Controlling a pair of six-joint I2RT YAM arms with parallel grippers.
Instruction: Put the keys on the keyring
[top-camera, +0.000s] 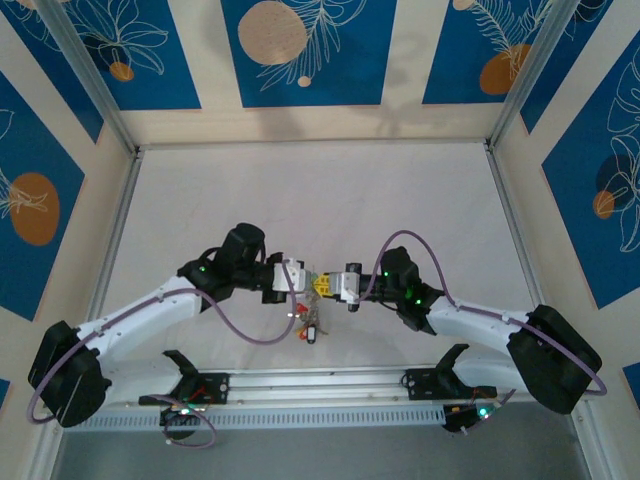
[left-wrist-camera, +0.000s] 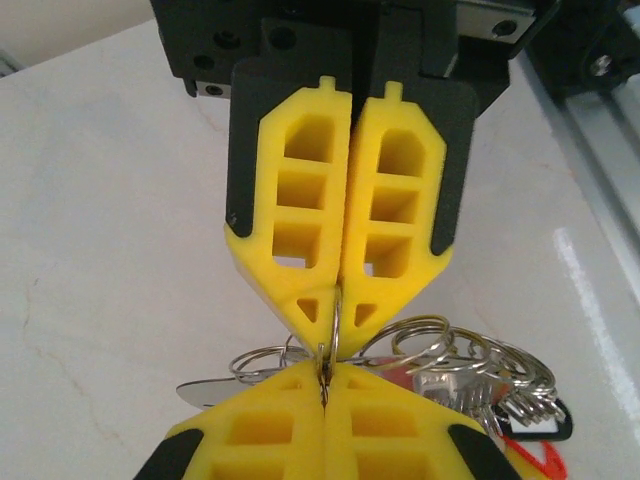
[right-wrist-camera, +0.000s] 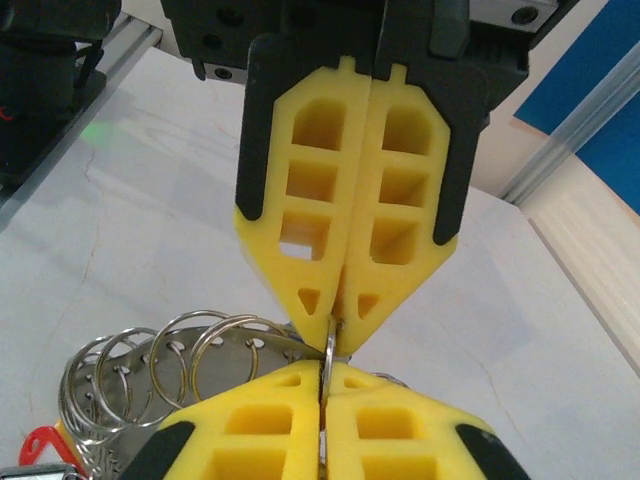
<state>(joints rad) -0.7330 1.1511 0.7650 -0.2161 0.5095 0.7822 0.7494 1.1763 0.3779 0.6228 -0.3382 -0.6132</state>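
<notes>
The left gripper (left-wrist-camera: 325, 378) and right gripper (right-wrist-camera: 322, 378) meet tip to tip over the table (top-camera: 300, 190). Both are pinched tight on the thin keyring (left-wrist-camera: 335, 325) between them. The keys (top-camera: 313, 325) bunch just beside it on small split rings (right-wrist-camera: 150, 365), crowding the fingertips. The right wrist view shows a red tag (right-wrist-camera: 40, 445), and the overhead view places the bunch on the near side.

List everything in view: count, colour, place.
keyring: one, grey wire, edge-on between both sets of fingertips
small split rings: several, silver, bunched beside the keyring
keys: a bunch, count unclear, red tags showing, just near-side of the fingertips
table: one, white, under everything
wall panels: several, blue and beige, around the table
left end effector: one, yellow fingers, shut on the keyring
right end effector: one, yellow fingers, shut on the keyring, facing the left
</notes>
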